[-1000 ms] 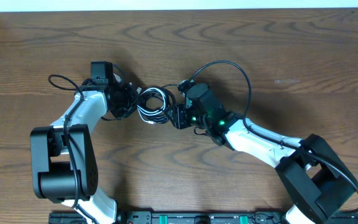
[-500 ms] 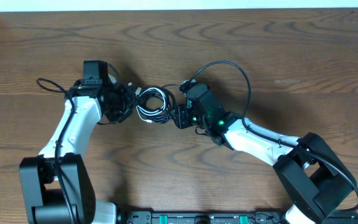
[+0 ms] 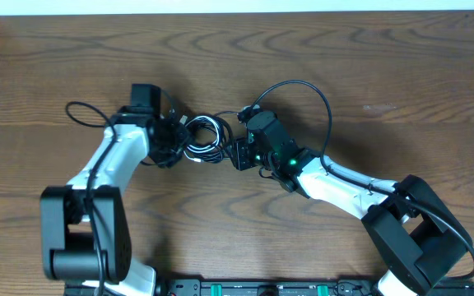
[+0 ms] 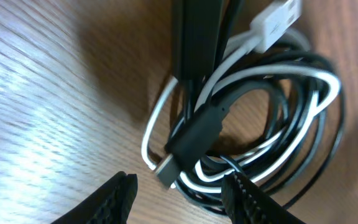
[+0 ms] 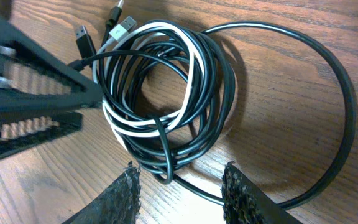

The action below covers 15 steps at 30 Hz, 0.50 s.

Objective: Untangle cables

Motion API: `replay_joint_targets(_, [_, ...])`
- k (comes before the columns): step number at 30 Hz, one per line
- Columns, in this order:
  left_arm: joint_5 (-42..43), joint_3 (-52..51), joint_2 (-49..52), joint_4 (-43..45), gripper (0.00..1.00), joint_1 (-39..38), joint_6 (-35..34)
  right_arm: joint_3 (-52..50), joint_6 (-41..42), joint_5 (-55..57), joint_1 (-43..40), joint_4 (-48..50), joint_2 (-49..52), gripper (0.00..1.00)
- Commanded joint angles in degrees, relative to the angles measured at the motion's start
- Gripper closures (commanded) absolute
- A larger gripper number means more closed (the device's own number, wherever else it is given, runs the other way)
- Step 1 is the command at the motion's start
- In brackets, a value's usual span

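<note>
The cables [image 3: 206,138] lie as one small coil on the wooden table, a thin black cable [image 5: 219,93] wound together with a white cable [image 5: 188,74]. From the coil a loose black loop [image 3: 329,115] swings out to the right. My left gripper [image 3: 174,141] is open at the coil's left edge, and the coil's rim lies between its fingertips [image 4: 114,199]. A black plug [image 4: 194,137] and a white plug [image 4: 278,18] show just ahead. My right gripper [image 3: 237,153] is open at the coil's right edge, and one black strand [image 5: 197,186] runs loose between its fingers [image 5: 244,196].
The left arm's own thick wire [image 3: 76,111] loops out to the left. Both arm bases [image 3: 81,238] [image 3: 418,238] stand near the front edge, by a rack with green lights [image 3: 262,289]. The table's far edge [image 3: 237,12] meets a white strip.
My left gripper swung out to the left, came back right against the coil and opened wider. The right arm and the coil have stayed put.
</note>
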Motion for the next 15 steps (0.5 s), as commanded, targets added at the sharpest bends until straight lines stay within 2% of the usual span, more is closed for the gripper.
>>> replay_joint_targets(1, [-3.5, -0.6, 3.5, 0.4, 0.51, -2.4, -5.7, 0.3, -1.5, 1.0, 0.2, -0.3, 0.6, 0.6])
replay_joint_targets(4, [-4.6, -0.6, 6.2, 1.0, 0.52, -4.0, -6.0, 0.3, -1.5, 0.9, 0.2, -0.7, 0.6, 0.6])
replay_joint_targets(6, [-4.7, -0.6, 7.6, 1.1, 0.73, -4.8, -5.9, 0.3, -1.5, 1.0, 0.2, -0.9, 0.6, 0.6])
replay_joint_targets(9, [-4.6, -0.6, 8.8, 1.1, 0.92, -5.0, -5.9, 0.3, -1.5, 0.9, 0.2, -0.9, 0.6, 0.59])
replay_joint_targets(10, [-4.6, -0.6, 8.8, 1.4, 0.93, -4.9, -5.9, 0.3, -1.5, 0.9, 0.2, -0.9, 0.6, 0.53])
replay_joint_targets(11, [-4.6, -0.5, 8.6, 1.8, 0.92, -4.8, -5.9, 0.3, -1.5, 0.9, 0.2, -1.0, 0.6, 0.51])
replay_joint_targets(13, [-4.0, -0.5, 8.3, 2.3, 0.92, -4.4, -5.9, 0.3, -1.5, 0.9, 0.2, -1.6, 0.6, 0.5])
replay_joint_targets(15, [-0.8, -0.4, 7.8, 2.4, 0.92, -3.6, -5.9, 0.3, -1.5, 0.8, 0.2, -2.2, 0.6, 0.56])
